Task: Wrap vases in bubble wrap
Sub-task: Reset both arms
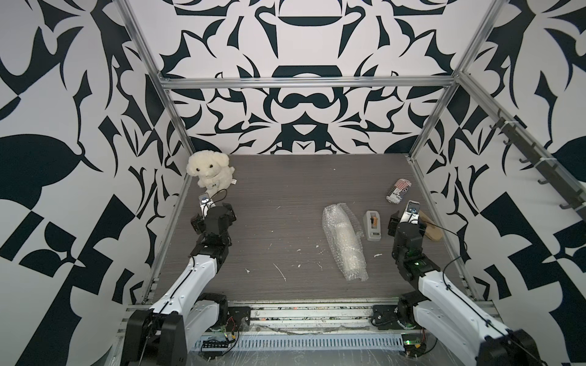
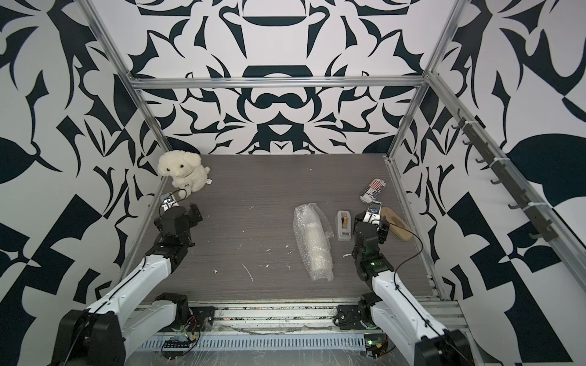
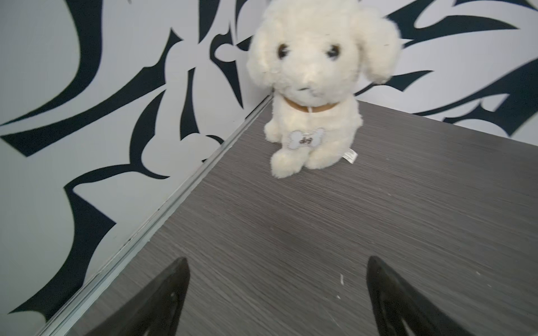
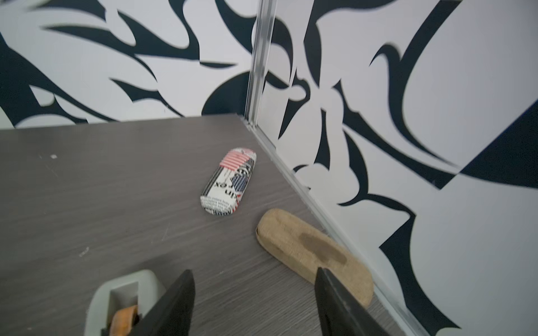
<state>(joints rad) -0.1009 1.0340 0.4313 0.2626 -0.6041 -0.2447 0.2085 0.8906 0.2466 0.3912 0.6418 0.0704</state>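
The bubble wrap [image 1: 336, 215] [image 2: 307, 218] lies as a long roll on the table, right of centre. Through it the white vase [image 1: 347, 245] [image 2: 317, 247] shows, lying on its side inside the roll. My left gripper [image 3: 276, 261] [image 1: 213, 214] hovers at the table's left edge, far from the roll, open and empty. It faces a plush dog. My right gripper [image 4: 254, 272] [image 1: 408, 221] is to the right of the roll, beyond a tape dispenser, open with only table between its fingers. Neither wrist view shows the roll.
A white plush dog [image 1: 209, 172] [image 3: 314, 87] sits in the far left corner. A white tape dispenser [image 1: 372, 225] [image 4: 116, 299] stands between the roll and the right gripper. A striped printed case [image 1: 399, 190] [image 4: 230, 181] and a tan case [image 1: 432, 228] [image 4: 291, 241] lie by the right wall.
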